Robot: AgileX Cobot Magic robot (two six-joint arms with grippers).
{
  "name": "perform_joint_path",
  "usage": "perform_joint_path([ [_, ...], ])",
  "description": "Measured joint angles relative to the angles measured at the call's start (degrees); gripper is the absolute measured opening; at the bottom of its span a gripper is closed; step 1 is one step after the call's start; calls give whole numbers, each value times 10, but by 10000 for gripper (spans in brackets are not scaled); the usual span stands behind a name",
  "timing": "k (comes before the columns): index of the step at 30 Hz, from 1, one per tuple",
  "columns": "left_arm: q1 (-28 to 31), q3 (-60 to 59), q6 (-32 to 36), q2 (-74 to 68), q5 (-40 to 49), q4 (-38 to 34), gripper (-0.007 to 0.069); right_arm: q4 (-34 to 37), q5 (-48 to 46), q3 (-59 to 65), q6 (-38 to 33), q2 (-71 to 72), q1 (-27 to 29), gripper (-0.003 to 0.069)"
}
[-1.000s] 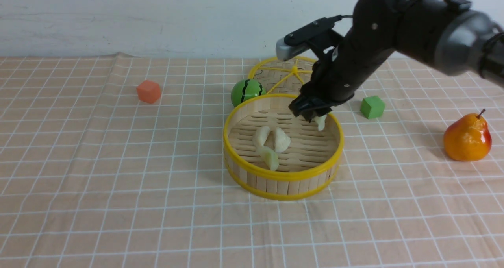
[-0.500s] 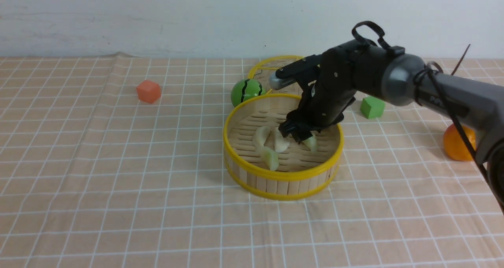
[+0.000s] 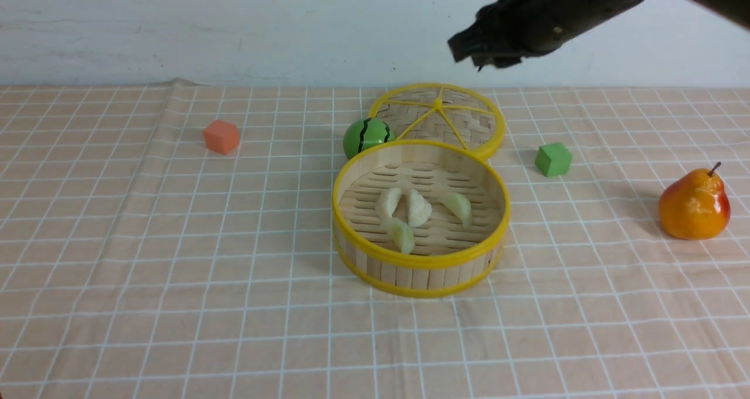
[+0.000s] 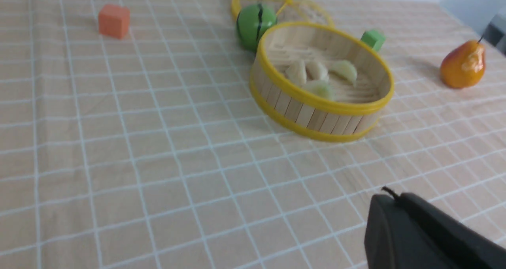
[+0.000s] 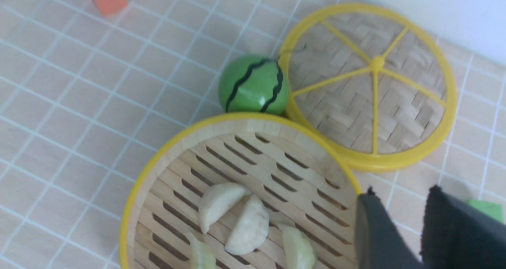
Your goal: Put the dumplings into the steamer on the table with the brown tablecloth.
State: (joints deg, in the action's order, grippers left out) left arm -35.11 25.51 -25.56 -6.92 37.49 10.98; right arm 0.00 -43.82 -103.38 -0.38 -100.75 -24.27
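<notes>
Cloth (image 3: pixel 176 270) on my side of the steamer (image 3: pixel 422 262) showed no stray dumplings, only light brown fabric with a white grid and a few shallow creases, spread over the table (image 4: pixel 118 150). My left gripper (image 4: pixel 391 209) hung well above the table on that near side, to the steamer's left, pressed together, with nothing seen in it.

On the steamer's slatted floor lay all four dumplings (image 3: pixel 419 207): three in a loose row across the middle, and one just nearer me, close against the left pair. I found none outside the steamer in any view, so I judged the loading done. At most, drawing my arms back was left.

My right gripper (image 5: pixel 401 194) hung high above the steamer's far right side, its fingers a narrow gap apart with nothing between them.

Behind the steamer a woven lid (image 3: pixel 439 118) lay flat, its edge against the steamer's far wall, with a striped green ball (image 3: pixel 367 136) just beside both. An orange cube (image 3: pixel 221 136) sat well off to the steamer's left, a green cube (image 3: pixel 554 159) near its right, and a pear (image 3: pixel 695 205) farther right. Beyond them the cloth ended at a plain whitish wall (image 3: pixel 234 24).
</notes>
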Motion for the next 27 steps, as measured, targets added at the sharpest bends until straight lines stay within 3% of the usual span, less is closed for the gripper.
perform_joint_path([
  [2, 0, -29, 0, 22, -38, 2, -12, 0, 20, 41, 0, 47, -4, 34],
  [5, 0, -51, 0, 30, -67, 2, -10, 16, 62, 116, -3, 113, -9, -19],
  [14, 0, -56, 0, 35, -72, 2, -2, 22, 178, 325, -16, 315, -10, -21],
  [27, 0, -56, 0, 35, -72, 3, 1, 37, 186, 488, -17, 539, -10, -17],
])
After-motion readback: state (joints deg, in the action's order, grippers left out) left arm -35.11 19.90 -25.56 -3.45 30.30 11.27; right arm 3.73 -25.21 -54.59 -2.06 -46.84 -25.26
